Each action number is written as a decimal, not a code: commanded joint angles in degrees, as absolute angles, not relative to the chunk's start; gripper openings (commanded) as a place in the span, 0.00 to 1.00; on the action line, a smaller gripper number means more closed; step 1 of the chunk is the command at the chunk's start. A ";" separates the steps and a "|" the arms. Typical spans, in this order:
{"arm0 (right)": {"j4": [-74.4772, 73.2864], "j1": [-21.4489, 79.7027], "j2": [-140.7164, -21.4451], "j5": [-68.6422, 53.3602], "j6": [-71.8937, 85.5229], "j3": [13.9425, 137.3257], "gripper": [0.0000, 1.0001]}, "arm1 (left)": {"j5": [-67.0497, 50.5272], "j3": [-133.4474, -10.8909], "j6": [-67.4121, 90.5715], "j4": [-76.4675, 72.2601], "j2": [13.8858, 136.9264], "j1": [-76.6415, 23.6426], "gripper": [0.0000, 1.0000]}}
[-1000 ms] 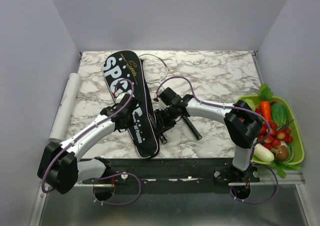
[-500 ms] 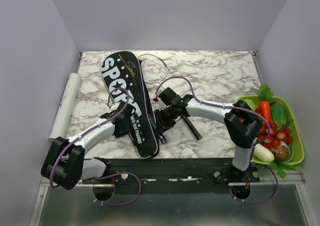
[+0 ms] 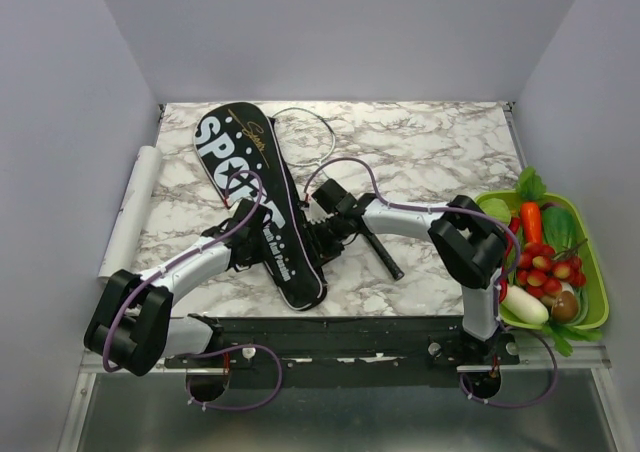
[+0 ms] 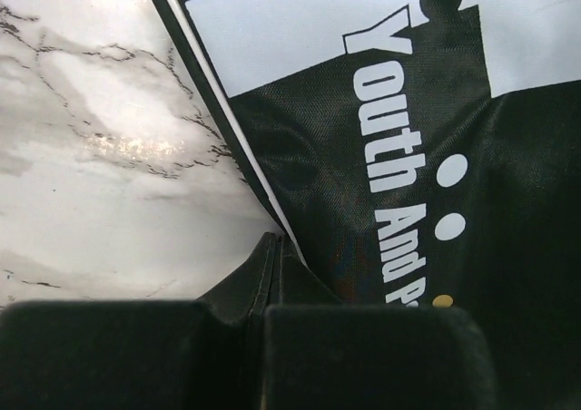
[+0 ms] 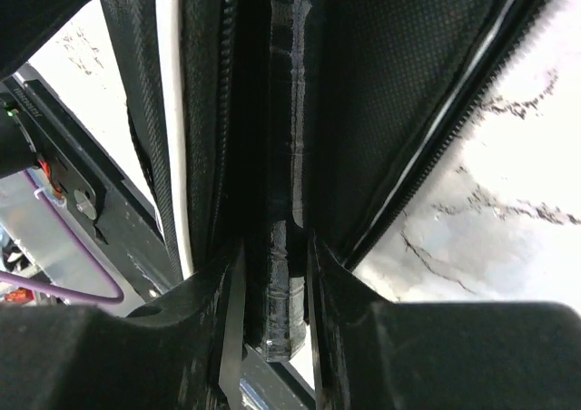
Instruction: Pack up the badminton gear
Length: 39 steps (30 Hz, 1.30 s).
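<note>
Swinging round over the last second, the black bag (image 3: 232,150) now points its head toward the tabletop's (image 3: 430,142) far-left corner, the left gripper (image 3: 245,247) clenched on its edge. The right gripper (image 5: 281,274) grasps a racket handle (image 5: 283,156) inside the bag's mouth. Far right, a green basket (image 3: 597,272) holds vegetables (image 3: 540,262)

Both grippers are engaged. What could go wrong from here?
The left gripper pinches only a thin edge of the bag; it may slip free. The racket handle in the right gripper runs close to the zipper and might snag. The other racket's handle lies right by that arm and could get knocked.
</note>
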<state>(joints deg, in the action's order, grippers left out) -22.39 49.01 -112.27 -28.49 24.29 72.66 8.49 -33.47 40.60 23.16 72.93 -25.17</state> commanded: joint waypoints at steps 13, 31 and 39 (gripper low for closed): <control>-4.39 51.15 -116.98 -45.70 31.38 76.55 0.39 | 1.93 -30.15 39.20 21.36 74.27 -25.31 0.00; -21.95 50.98 -110.84 -33.77 23.56 77.69 0.66 | 1.93 -28.66 39.81 20.30 72.51 -25.31 0.00; -32.95 49.57 -105.21 -11.02 20.74 79.54 0.70 | 2.20 -28.12 40.34 19.07 71.46 -25.31 0.00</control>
<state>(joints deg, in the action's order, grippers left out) -25.80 50.19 -108.12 -25.34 22.98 78.11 4.93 -30.41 39.38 17.54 70.78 -24.86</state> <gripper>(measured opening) 0.680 0.005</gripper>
